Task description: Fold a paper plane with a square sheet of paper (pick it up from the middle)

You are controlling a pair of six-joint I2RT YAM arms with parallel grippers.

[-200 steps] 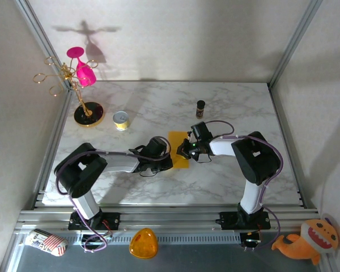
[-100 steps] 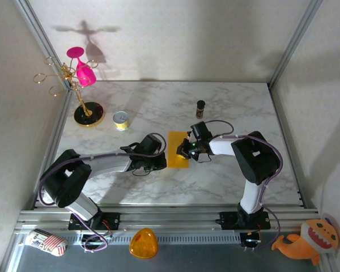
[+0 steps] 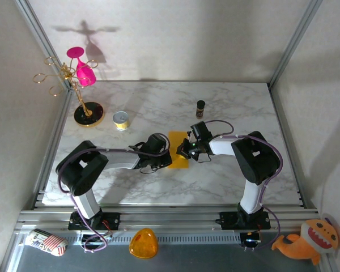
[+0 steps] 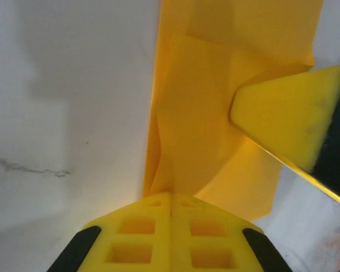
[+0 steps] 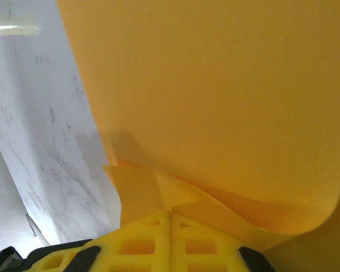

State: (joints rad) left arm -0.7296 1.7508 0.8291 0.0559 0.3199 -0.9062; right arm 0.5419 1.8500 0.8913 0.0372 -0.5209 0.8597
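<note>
Square sheet of paper (image 3: 178, 148), already partly folded with overlapping layers, lies flat on the marble table (image 3: 232, 107) near its middle, between the two arms. At its 8 o'clock corner the left gripper (image 3: 166, 160) has its jaws closed tight together, tips on the folded edge. The wrist view shows a crease running up to them, though whether they pinch or merely press I cannot tell. Near the sheet's middle the right gripper (image 3: 185, 151), likewise closed, bears down by a raised flap, probably pinning the paper so the left can sharpen the crease.
</note>
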